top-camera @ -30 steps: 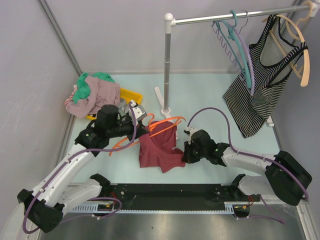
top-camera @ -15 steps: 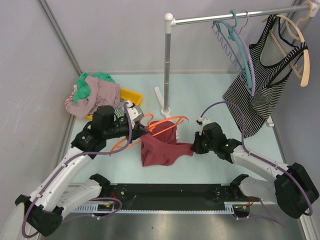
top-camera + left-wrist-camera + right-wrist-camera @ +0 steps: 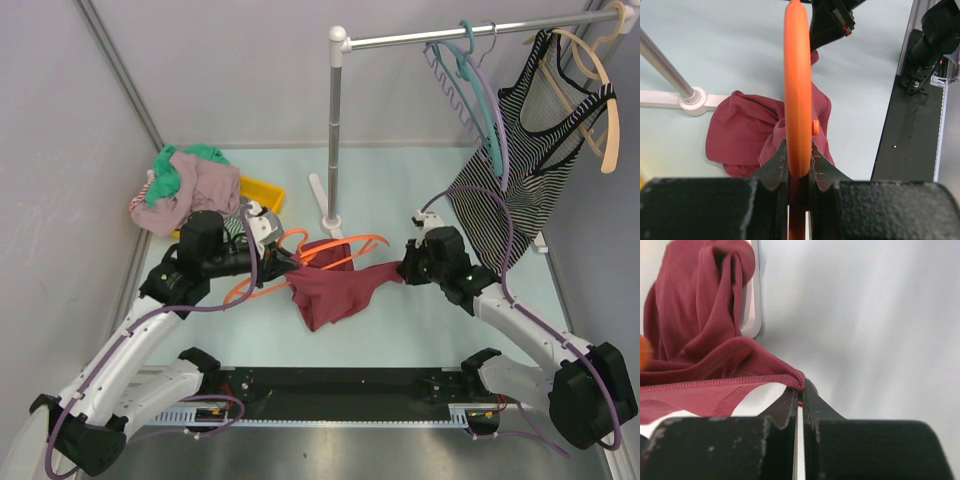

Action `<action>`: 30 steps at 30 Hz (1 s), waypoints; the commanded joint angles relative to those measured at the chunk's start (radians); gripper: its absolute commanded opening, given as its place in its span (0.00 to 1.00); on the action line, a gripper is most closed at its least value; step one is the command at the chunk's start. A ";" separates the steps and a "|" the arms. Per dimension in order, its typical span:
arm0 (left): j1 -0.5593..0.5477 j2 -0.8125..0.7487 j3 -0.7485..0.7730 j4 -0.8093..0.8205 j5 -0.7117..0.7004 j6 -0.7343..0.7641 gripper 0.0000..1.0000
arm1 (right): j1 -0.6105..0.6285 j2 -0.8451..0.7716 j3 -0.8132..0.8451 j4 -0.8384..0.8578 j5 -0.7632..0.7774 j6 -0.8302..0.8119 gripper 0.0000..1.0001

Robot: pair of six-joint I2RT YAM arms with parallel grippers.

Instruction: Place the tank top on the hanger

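My left gripper (image 3: 799, 161) is pinched nearly closed on the thin bright orange plastic clothes hanger (image 3: 345, 242), its two dark pads clamped on either flat side of the plastic. The hanger reaches out from my fingers towards the middle of the pale blue-green worktop (image 3: 400, 190). My right gripper (image 3: 799, 390) is fully closed, its jaws nipping a ribbed hem edge of the plain dark red sleeveless tank top (image 3: 328, 292). From that pinch the fabric stretches taut leftwards to the hanger. The rest of the tank top hangs bunched below the hanger, about the middle of the worktop, a little nearer the near edge. Fabric lies against the hanger's arms, but I cannot tell whether an arm has passed through a strap opening. Just beyond the hanger stands the white foot of a silver metal rail stand (image 3: 335, 120). Its rail carries teal and lilac hangers (image 3: 487, 90) and a black-and-white striped tank top (image 3: 515, 170) on a pale wooden hanger (image 3: 598, 85) towards the far right corner. A heap of pink and green garments (image 3: 185, 185) sits in and over a yellow tray (image 3: 262, 192) at the far left corner.
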 commanded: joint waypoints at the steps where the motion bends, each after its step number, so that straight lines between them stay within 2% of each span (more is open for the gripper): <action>1: 0.009 0.004 -0.004 0.050 0.061 -0.014 0.00 | -0.024 -0.039 0.080 -0.015 0.069 -0.072 0.00; 30: 0.009 0.030 -0.005 0.052 0.082 -0.017 0.00 | -0.035 -0.120 0.210 -0.052 0.018 -0.081 0.00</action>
